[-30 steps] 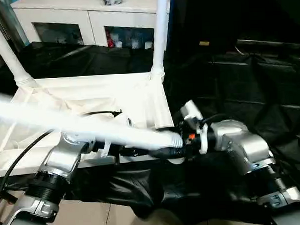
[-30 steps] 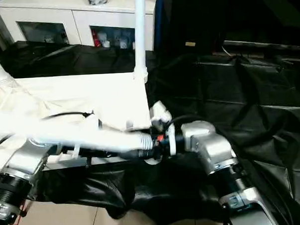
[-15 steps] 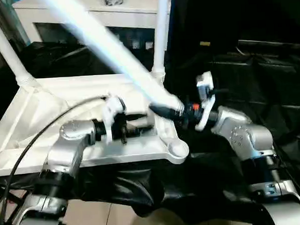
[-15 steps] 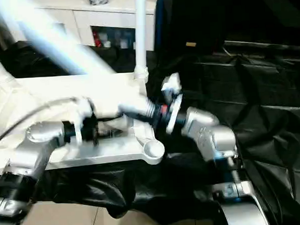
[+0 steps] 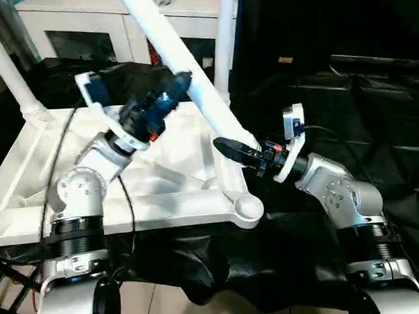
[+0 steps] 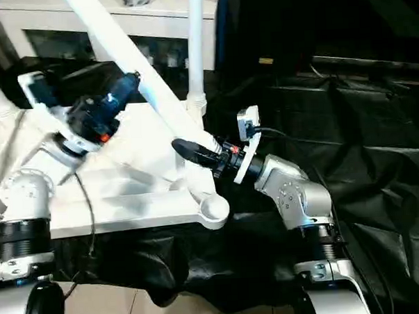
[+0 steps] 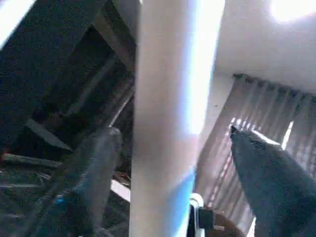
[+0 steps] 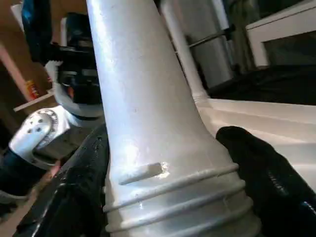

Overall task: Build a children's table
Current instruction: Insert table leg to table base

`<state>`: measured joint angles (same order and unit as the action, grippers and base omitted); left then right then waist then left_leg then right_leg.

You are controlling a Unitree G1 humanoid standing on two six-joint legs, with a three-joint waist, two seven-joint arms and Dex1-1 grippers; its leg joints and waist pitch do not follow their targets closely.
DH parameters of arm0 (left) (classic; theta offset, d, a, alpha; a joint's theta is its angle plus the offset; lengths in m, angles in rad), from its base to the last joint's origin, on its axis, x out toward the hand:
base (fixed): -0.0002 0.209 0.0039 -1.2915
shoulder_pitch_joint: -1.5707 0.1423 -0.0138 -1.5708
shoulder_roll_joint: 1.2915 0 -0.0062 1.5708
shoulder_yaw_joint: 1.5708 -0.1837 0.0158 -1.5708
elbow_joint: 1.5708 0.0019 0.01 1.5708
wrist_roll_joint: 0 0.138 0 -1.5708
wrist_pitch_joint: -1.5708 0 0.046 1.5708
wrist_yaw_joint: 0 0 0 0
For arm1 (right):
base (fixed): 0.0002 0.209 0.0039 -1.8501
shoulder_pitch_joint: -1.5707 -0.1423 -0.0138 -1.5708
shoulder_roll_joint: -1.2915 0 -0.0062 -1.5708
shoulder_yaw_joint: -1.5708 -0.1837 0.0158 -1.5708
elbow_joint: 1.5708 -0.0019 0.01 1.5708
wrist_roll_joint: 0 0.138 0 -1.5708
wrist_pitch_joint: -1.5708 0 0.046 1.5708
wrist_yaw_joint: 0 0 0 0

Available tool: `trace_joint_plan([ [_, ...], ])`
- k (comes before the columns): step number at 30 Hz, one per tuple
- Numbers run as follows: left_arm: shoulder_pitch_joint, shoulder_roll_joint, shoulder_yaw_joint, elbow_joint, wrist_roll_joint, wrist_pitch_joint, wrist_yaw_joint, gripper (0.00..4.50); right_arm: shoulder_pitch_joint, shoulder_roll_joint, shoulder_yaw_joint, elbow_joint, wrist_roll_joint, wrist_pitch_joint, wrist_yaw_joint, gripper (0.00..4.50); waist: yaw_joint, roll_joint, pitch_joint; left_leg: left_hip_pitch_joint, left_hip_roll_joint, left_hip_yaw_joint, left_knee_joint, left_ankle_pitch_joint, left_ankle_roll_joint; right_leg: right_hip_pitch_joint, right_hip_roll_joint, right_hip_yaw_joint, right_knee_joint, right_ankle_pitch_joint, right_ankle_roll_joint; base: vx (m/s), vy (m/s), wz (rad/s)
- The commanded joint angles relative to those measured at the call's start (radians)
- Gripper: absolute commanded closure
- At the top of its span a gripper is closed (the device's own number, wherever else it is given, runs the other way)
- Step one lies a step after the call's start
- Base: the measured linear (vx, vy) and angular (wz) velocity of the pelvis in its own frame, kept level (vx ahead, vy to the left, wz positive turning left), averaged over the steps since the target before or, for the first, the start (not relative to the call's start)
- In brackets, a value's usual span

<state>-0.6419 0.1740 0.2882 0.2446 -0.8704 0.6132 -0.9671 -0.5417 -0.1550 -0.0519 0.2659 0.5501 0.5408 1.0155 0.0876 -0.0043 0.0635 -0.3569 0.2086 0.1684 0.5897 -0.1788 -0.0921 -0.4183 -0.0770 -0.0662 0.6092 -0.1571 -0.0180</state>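
Right wrist view: the two black fingers (image 8: 74,197) sit one on each side of the ribbed end of the loose leg (image 5: 181,57), pressed to its flared collar, so the right gripper (image 5: 233,147) is clamped on that leg near its bottom end. From there the leg runs up and away toward the robot's left, a long slant w/ its far end out past the top of the head views. The ribbed end hangs just above the near right corner socket (image 5: 248,207) of the tabletop (image 5: 169,179), which lies upside down on the black cloth (image 5: 347,123), ribs up. Left wrist view: the left gripper (image 5: 170,90) has its fingers spread wide, one on each side of the shaft, w/ a gap showing on at least one side, so it brackets the leg partway up and looks not to be gripping. Two other legs (image 5: 224,45) stand upright in the far sockets. What the next move turns on, as I read it: the leg's long axis is well off vertical while the socket opens straight up, so the shaft needs tipping upright and the ribbed end brought over the socket. The right gripper is nearer the socket and carries the end; the left is placed to steer the upper shaft.
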Motion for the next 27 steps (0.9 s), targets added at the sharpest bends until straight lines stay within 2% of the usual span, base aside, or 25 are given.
trace_joint_plan([
  [1,-0.029,-0.007,-0.023,-0.016,0.003,0.010,0.025,0.32,0.014,0.001,0.010,-0.039,0.014,0.011,0.014,1.49,-0.001,0.005,-0.075,0.001,0.007,0.005,-0.066,-0.201,0.015,0.063,-0.043,0.035,-0.076,-0.284,-0.174,0.000,0.000,0.00],
  [2,-0.035,-0.015,-0.029,-0.007,0.012,0.004,0.039,0.17,0.017,0.001,0.013,-0.046,0.017,0.016,0.018,1.49,0.001,0.005,-0.076,0.002,0.008,0.006,-0.066,-0.199,0.015,0.063,-0.044,0.036,-0.075,-0.278,-0.174,0.000,0.000,0.00],
  [3,-0.040,-0.021,-0.035,0.000,0.024,-0.008,0.049,0.07,0.018,0.002,0.014,-0.051,0.020,0.019,0.019,1.49,0.001,0.009,-0.075,0.001,0.007,0.006,-0.066,-0.204,0.014,0.063,-0.043,0.035,-0.079,-0.281,-0.172,0.000,0.000,0.00],
  [5,-0.057,-0.043,-0.033,0.024,0.042,-0.028,0.098,0.00,0.023,0.001,0.018,-0.064,0.028,0.029,0.019,1.49,0.000,0.006,-0.075,0.000,0.006,0.004,-0.066,-0.204,0.012,0.066,-0.043,0.035,-0.078,-0.283,-0.167,0.000,0.000,0.00],
  [6,-0.057,-0.043,-0.033,0.024,0.042,-0.028,0.098,0.00,0.023,0.001,0.018,-0.064,0.028,0.029,0.019,1.49,0.001,0.008,-0.075,0.000,0.005,0.005,-0.065,-0.206,0.011,0.065,-0.044,0.035,-0.081,-0.292,-0.163,0.000,0.000,0.00],
  [8,-0.064,-0.063,-0.004,0.014,-0.002,-0.022,0.107,0.00,0.028,0.010,0.007,-0.071,0.047,0.042,0.003,1.49,0.001,0.008,-0.075,0.000,0.005,0.005,-0.064,-0.201,0.011,0.066,-0.045,0.035,-0.080,-0.289,-0.165,0.000,0.000,0.00],
  [9,-0.062,-0.073,0.022,-0.007,-0.061,0.008,0.096,0.16,0.031,0.019,-0.007,-0.078,0.073,0.065,-0.011,1.49,0.000,0.007,-0.076,-0.002,0.004,0.005,-0.063,-0.195,0.011,0.068,-0.045,0.035,-0.078,-0.280,-0.173,0.000,0.000,0.00],
  [11,-0.050,-0.070,0.017,-0.035,-0.083,0.031,0.088,0.35,0.040,0.026,-0.018,-0.096,0.123,0.119,-0.008,1.49,-0.002,0.008,-0.077,-0.002,0.004,0.004,-0.064,-0.193,0.015,0.067,-0.042,0.034,-0.077,-0.267,-0.182,0.000,0.000,0.00],
  [12,-0.049,-0.069,0.016,-0.038,-0.084,0.034,0.087,0.36,0.042,0.027,-0.019,-0.098,0.126,0.124,-0.007,1.49,-0.003,0.005,-0.077,-0.001,0.005,0.004,-0.064,-0.194,0.019,0.068,-0.042,0.034,-0.076,-0.262,-0.185,0.000,0.000,0.00],
  [14,-0.030,-0.055,-0.013,-0.062,-0.081,0.061,0.055,0.55,0.061,0.022,-0.012,-0.123,0.171,0.194,0.021,1.49,0.000,0.008,-0.075,0.001,0.008,0.004,-0.066,-0.201,0.022,0.066,-0.042,0.033,-0.076,-0.265,-0.187,0.000,0.000,0.00],
  [16,-0.022,-0.045,-0.027,-0.073,-0.083,0.079,0.038,0.80,0.069,0.016,-0.003,-0.132,0.183,0.222,0.034,1.49,0.000,0.007,-0.074,0.002,0.008,0.005,-0.066,-0.207,0.021,0.065,-0.042,0.034,-0.080,-0.279,-0.179,0.000,0.000,0.00],
  [19,-0.012,-0.029,-0.055,-0.090,-0.077,0.098,0.015,0.94,0.084,-0.004,0.030,-0.139,0.187,0.269,0.045,1.49,0.002,0.008,-0.074,0.001,0.008,0.003,-0.068,-0.210,0.008,0.066,-0.044,0.034,-0.082,-0.309,-0.163,0.000,0.000,0.00],
  [21,-0.015,-0.020,-0.061,-0.091,-0.086,0.111,0.004,1.22,0.086,-0.006,0.030,-0.132,0.197,0.288,0.041,1.49,0.002,0.008,-0.072,0.002,0.006,0.004,-0.068,-0.222,0.000,0.063,-0.045,0.034,-0.087,-0.349,-0.146,0.000,0.000,0.00],
  [24,-0.017,-0.011,-0.061,-0.092,-0.097,0.125,-0.006,1.34,0.083,-0.004,0.017,-0.127,0.214,0.304,0.032,1.50,0.002,0.010,-0.073,0.002,0.007,0.002,-0.069,-0.220,-0.005,0.063,-0.045,0.034,-0.085,-0.339,-0.146,0.000,0.000,0.00],
  [25,-0.019,-0.007,-0.057,-0.095,-0.111,0.142,-0.013,1.44,0.081,-0.004,0.009,-0.126,0.224,0.315,0.027,1.50,0.002,0.009,-0.072,0.002,0.007,0.003,-0.069,-0.219,-0.006,0.063,-0.045,0.035,-0.084,-0.334,-0.147,0.000,0.000,0.00],
  [26,-0.021,-0.004,-0.053,-0.097,-0.119,0.151,-0.018,1.73,0.080,-0.003,0.002,-0.125,0.233,0.325,0.023,1.50,0.003,0.009,-0.074,0.002,0.006,0.003,-0.068,-0.209,-0.007,0.064,-0.045,0.035,-0.081,-0.316,-0.155,0.000,0.000,0.00],
  [27,-0.023,-0.003,-0.050,-0.096,-0.127,0.159,-0.020,1.73,0.079,-0.003,-0.001,-0.123,0.234,0.328,0.022,1.50,0.003,0.008,-0.075,0.001,0.006,0.003,-0.068,-0.203,-0.007,0.064,-0.044,0.035,-0.079,-0.296,-0.162,0.000,0.000,0.00],
])
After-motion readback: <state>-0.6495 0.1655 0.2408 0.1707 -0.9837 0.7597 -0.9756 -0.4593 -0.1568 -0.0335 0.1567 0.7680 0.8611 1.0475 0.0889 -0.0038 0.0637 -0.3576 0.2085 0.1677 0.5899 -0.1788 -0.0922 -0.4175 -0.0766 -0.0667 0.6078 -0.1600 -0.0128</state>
